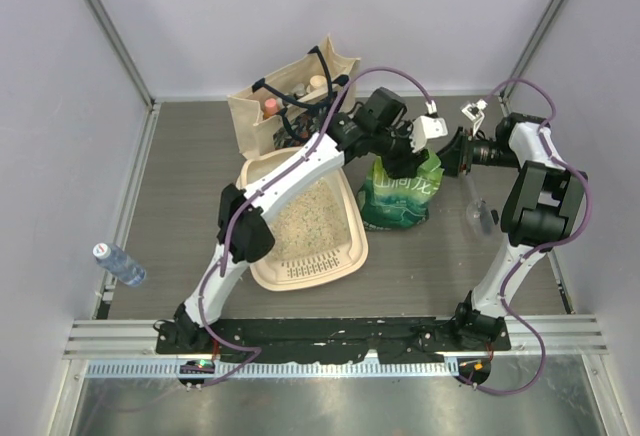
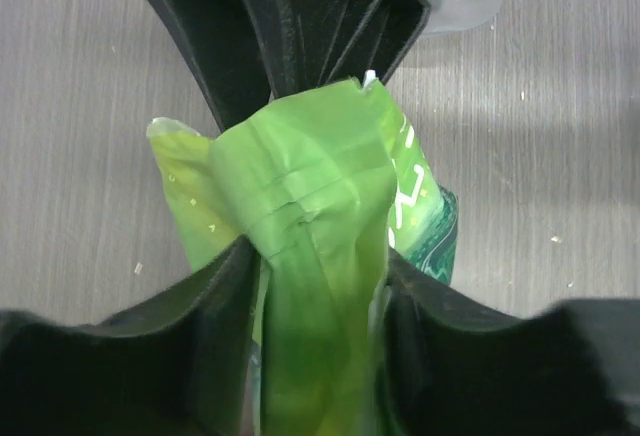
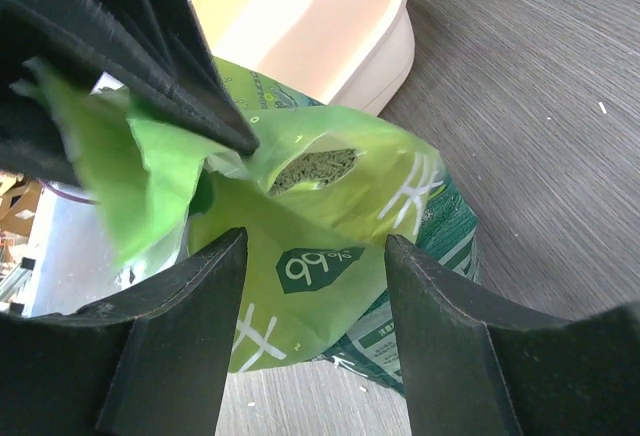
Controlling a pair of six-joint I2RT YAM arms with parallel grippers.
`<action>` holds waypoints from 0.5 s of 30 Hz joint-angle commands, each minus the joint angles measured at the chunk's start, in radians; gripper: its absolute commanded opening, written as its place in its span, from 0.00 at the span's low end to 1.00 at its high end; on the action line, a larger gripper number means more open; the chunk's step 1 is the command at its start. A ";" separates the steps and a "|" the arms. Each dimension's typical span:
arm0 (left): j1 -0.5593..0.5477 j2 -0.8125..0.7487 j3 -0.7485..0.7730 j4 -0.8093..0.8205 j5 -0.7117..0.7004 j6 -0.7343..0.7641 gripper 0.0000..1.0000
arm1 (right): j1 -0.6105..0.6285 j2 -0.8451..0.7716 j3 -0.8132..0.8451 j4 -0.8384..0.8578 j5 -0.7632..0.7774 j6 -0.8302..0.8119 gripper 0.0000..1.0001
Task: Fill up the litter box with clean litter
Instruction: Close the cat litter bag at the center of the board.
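A robotics lab test cell: a grey wood-grain table (image 1: pixel 440 266) walled by plain white panels (image 1: pixel 60 106) in metal framing, with a left arm (image 1: pixel 290 171) and right arm (image 1: pixel 530 146) bolted to an aluminium rail (image 1: pixel 330 341) at its near edge. A canvas tote bag (image 1: pixel 255 111) and plastic water bottle (image 1: pixel 120 264) are among the household things there.

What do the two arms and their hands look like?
The left arm and right arm have white links with black joints. A purple cable runs along each. The left hand and right hand are black, with two thick fingers each.
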 commanded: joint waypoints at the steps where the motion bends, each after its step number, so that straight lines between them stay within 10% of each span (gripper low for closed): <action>1: 0.036 -0.121 -0.003 0.040 0.098 -0.057 0.79 | 0.018 -0.057 0.002 -0.189 -0.013 0.004 0.63; 4: 0.048 -0.185 -0.059 0.059 0.078 -0.105 1.00 | 0.018 -0.045 0.001 -0.189 -0.011 0.007 0.62; 8: 0.113 -0.266 -0.195 0.059 0.112 -0.208 1.00 | 0.018 -0.031 0.001 -0.187 -0.037 0.021 0.63; 15: 0.182 -0.383 -0.641 0.510 0.256 -0.441 0.98 | 0.018 -0.006 -0.009 -0.189 -0.103 0.061 0.63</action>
